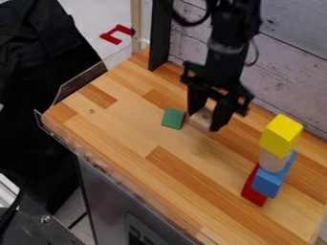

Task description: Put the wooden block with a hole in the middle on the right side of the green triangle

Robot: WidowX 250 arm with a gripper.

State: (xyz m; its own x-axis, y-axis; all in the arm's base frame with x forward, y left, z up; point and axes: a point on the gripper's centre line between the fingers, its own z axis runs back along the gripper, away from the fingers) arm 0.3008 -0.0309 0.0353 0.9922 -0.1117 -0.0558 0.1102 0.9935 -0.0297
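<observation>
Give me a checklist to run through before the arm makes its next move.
1. Wooden block between the fingers of the gripper: ok.
2. Green block lying on the table: ok.
3. Wooden block to the right of the green block, as the camera sees it: ok.
4. Wooden block resting fully on the table: cannot tell.
5. Hole in the wooden block confirmed: cannot tell.
6. Stack of coloured blocks standing apart from the gripper: ok.

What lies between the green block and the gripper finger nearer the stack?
The pale wooden block, beside the green block and between the fingers, as the camera view shows.
</observation>
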